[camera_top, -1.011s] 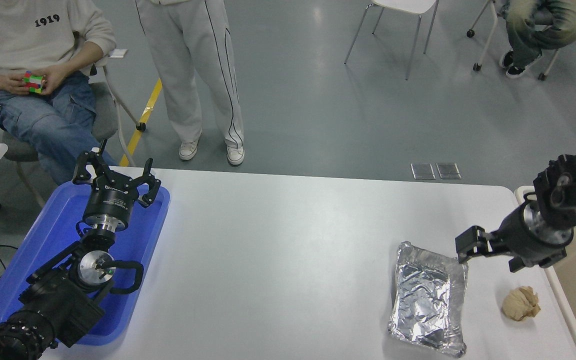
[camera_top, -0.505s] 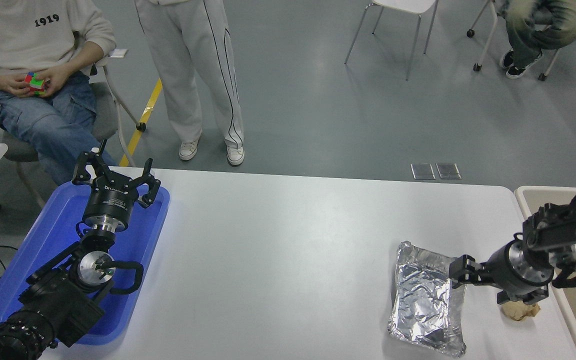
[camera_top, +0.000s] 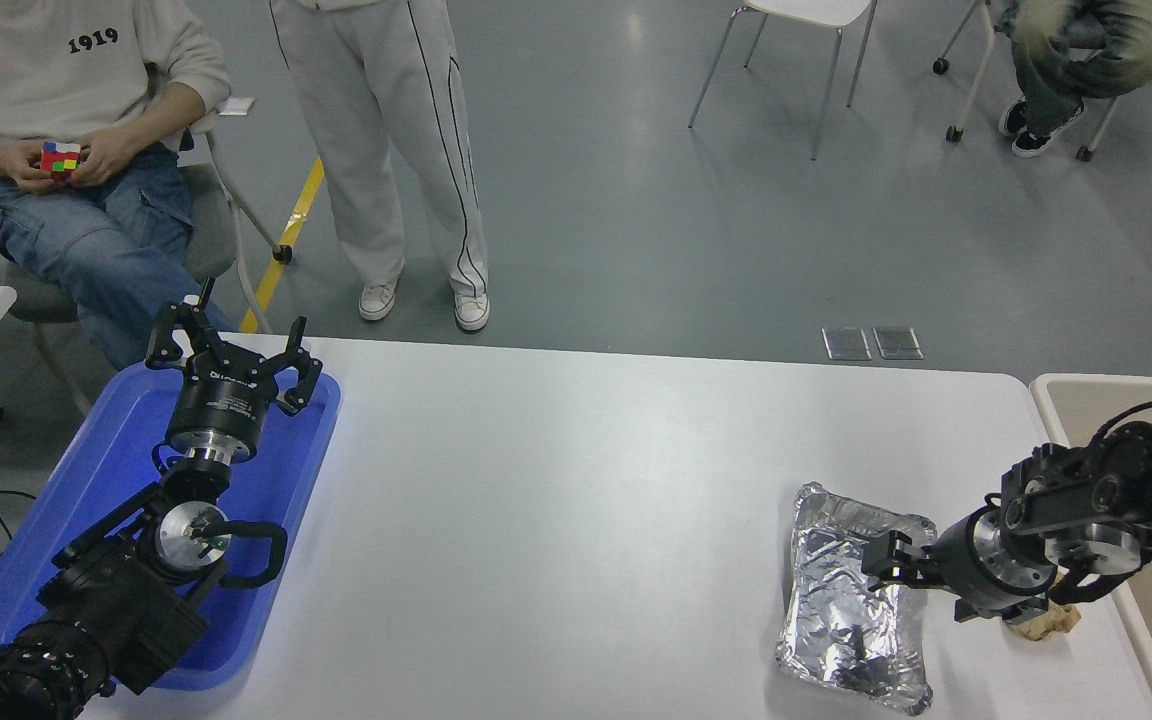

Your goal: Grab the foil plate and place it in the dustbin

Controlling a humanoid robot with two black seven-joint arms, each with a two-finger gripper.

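The foil plate (camera_top: 854,600) lies flat near the counter's front right corner. Your right gripper (camera_top: 888,565) reaches over the plate's right rim, though you cannot tell whether it is released or clenched. The dustbin (camera_top: 1151,385) stands just off the right edge. Your left gripper (camera_top: 233,352) hangs spread over the blue tray (camera_top: 106,470) at the left edge.

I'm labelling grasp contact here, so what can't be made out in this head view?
- Right gripper: over the foil plate; whether it is open, shut or touching the foil is too small to tell.
- Tan paper lump: mostly hidden by the right arm.
- Dustbin: cut off by the right edge, inside partly hidden by the arm.
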